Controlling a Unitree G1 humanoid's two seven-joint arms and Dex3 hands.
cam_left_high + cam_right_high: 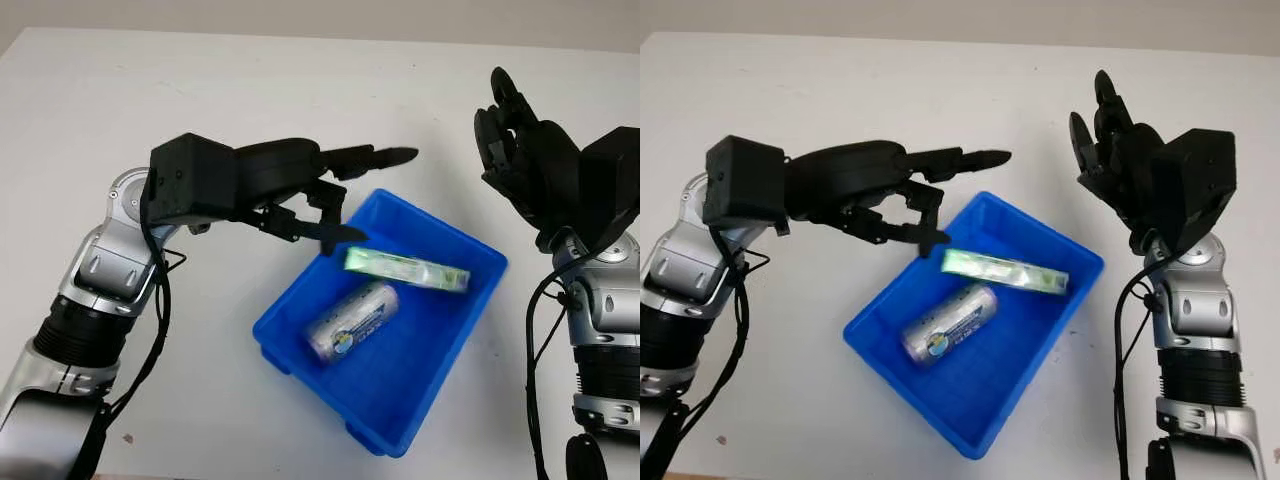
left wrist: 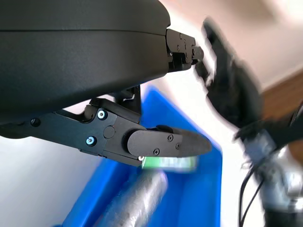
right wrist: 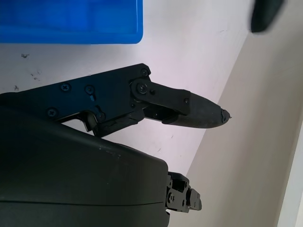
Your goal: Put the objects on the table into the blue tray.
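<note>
A blue tray [image 1: 455, 345] sits on the white table, turned at an angle. Inside it lie a silver can [image 1: 352, 320] and a green-and-white box [image 1: 405, 268]. My left hand [image 1: 345, 195] hovers over the tray's far left corner, open and holding nothing. One of its lower fingertips [image 2: 189, 144] hangs just above the green box [image 2: 170, 163] and the can [image 2: 135, 201]. My right hand [image 1: 510, 130] is raised to the right of the tray, open and holding nothing.
The white table [image 1: 200, 90] stretches around the tray. A wall edge [image 3: 246, 142] borders the table beyond my right hand, and the tray's rim [image 3: 71, 21] shows in the right wrist view.
</note>
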